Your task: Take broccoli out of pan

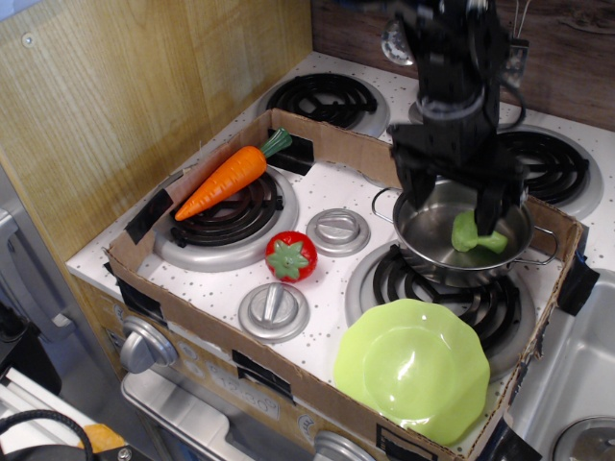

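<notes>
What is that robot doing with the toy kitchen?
The black gripper hangs over the shiny pan on the toy stove, jaws open and dipping into it. One finger covers part of the little green broccoli, which lies in the pan, not lifted. It looks ready to grab it. A carrot, a tomato and a green plate sit nearby, untouched.

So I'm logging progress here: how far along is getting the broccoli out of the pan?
Early. Reaching the pan looks done. In hand: the gripper is open, lowered around the broccoli. Left: close, lift it, set it down outside.
</notes>
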`<state>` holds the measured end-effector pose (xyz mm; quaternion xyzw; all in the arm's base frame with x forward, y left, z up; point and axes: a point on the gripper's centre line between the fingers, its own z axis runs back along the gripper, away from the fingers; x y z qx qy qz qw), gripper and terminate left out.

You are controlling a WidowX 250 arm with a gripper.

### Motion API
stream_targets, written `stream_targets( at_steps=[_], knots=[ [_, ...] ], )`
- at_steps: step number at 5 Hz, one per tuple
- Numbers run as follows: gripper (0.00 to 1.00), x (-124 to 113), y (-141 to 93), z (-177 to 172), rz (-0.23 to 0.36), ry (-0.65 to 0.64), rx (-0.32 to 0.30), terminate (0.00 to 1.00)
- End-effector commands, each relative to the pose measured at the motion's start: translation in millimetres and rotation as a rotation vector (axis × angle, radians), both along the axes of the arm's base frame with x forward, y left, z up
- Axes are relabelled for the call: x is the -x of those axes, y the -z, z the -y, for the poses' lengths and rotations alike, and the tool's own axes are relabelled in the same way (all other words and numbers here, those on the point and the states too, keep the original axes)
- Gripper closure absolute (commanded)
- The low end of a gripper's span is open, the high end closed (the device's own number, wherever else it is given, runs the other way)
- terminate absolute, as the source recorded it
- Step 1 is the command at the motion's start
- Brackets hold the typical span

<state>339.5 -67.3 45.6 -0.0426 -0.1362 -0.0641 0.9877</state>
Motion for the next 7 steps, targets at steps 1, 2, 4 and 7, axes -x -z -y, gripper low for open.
stream_targets(
  at_steps=[1,2,4,7],
  knots=[
    [0.00,1.8,8.5,4.3,0.053,-0.017,0.035,0.00],
    [0.00,0.2,15.4,2.6,0.061,-0.007,0.053,0.00],
    [1.00,-0.3,9.5,1.5,0.039,-0.018,0.029,0.00],
    [1.00,18.1,-63.7,-16.6,0.011,-0.240,0.000,0.00]
  ],
)
